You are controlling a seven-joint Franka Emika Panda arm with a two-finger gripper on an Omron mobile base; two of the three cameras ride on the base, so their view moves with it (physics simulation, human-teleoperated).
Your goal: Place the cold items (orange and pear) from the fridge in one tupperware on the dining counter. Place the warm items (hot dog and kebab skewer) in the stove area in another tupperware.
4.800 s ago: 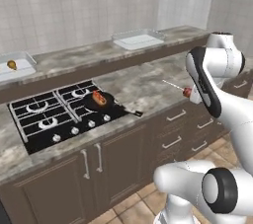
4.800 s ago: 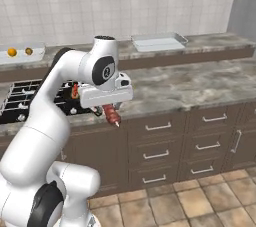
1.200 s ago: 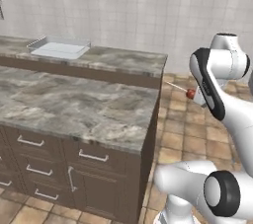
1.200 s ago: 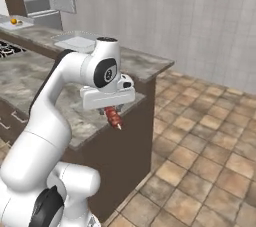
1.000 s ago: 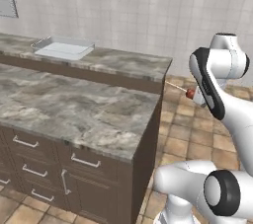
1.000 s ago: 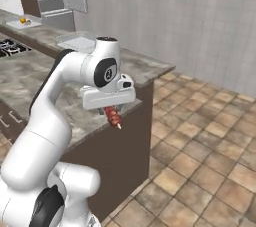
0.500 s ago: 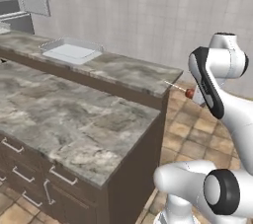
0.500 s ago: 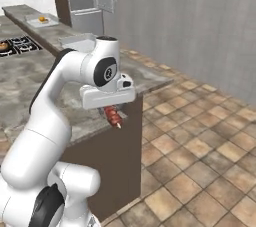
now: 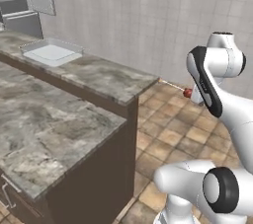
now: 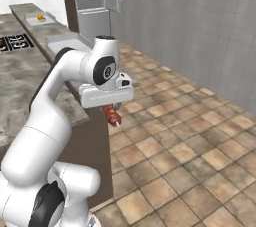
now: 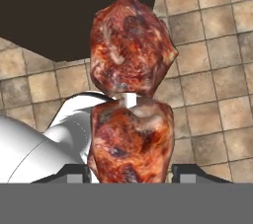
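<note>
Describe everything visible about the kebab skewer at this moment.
The kebab skewer is a thin pale stick threaded through glossy, browned red meat chunks; two show in the hand view. It is clamped in the shut gripper, whose fingertips flank the nearer chunk. It hangs over the tiled floor, past the end of the counter, touching nothing else.

Arm folded high, elbow up, forearm bent back so the wrist sits level and the end effector (image 10: 113, 109) points down. Its jaws are clamped on the kebab skewer (image 11: 131, 114), held mid-air, meat hanging below the hand.
</note>
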